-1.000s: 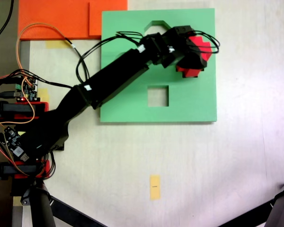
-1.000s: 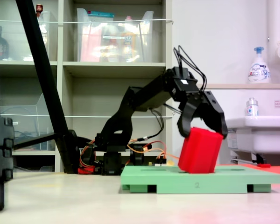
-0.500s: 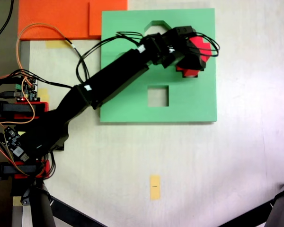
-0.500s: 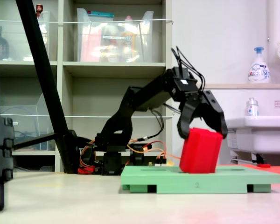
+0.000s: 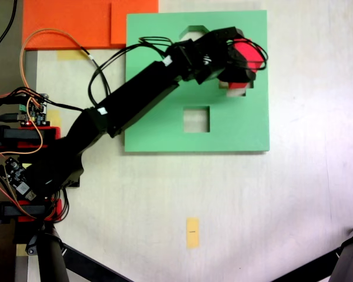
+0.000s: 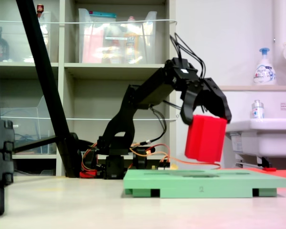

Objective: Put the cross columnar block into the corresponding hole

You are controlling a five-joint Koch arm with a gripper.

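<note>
The gripper point(image 6: 206, 109) is clamped on the cross columnar block point(image 6: 205, 138), with one black finger on each side of its upper part. In the second exterior view the red block hangs in the air above the green board point(image 6: 205, 182), clearly apart from the board's top surface, and it is a little tilted. In the first exterior view the block point(image 5: 247, 56) shows only partly under the black gripper point(image 5: 235, 64), near the right edge of the green board point(image 5: 165, 132) and closer to its far edge than to its near edge. Just below the block in this view a pale part of the corresponding hole point(image 5: 236, 89) is visible; the rest of it is hidden by the gripper and the block. The square cutout point(image 5: 196, 119) is near the middle of the board, and another cutout point(image 5: 194, 30) is at the board's far edge, partly covered by the arm. An orange sheet point(image 5: 70, 23) lies beside the board's far left corner. A small yellow tag point(image 5: 192, 232) lies on the table point(image 5: 294, 205), well apart from the board's near edge
</note>
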